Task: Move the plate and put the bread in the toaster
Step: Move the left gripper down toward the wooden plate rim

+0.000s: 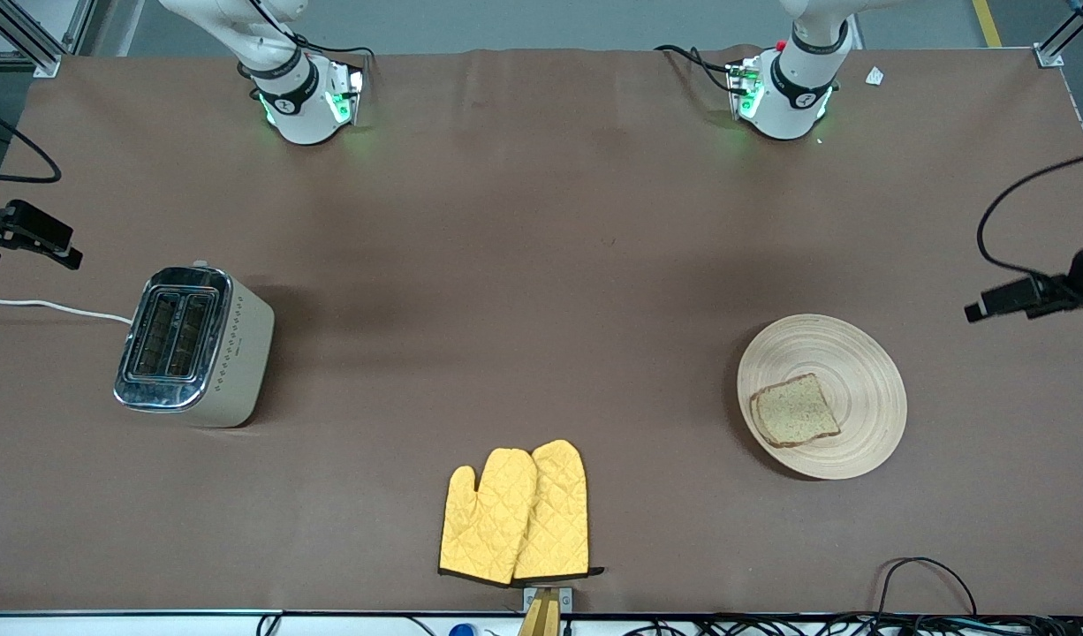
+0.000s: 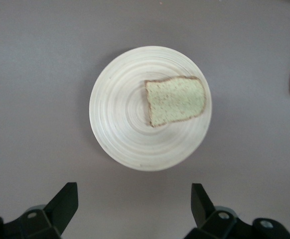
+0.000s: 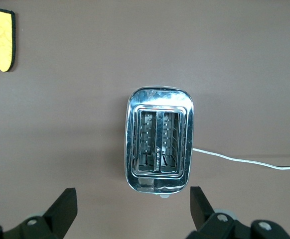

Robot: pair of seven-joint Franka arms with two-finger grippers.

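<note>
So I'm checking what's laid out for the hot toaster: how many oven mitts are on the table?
2. Both yellow oven mitts lie side by side, overlapping, at the table edge nearest the front camera, between the toaster and the plate. Nothing suggests more hidden.

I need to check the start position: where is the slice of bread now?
The bread lies on the plate, off its centre, toward the left arm's end of the table. The oven mitts are its nearest neighbour, lower in the front view.

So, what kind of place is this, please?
Probably a robotics lab set up as a mock kitchen: a table under a brown cloth, aluminium framing at its corners, robot grippers at both ends. The props are a toaster, bread on a wooden plate, and oven mitts.
</note>
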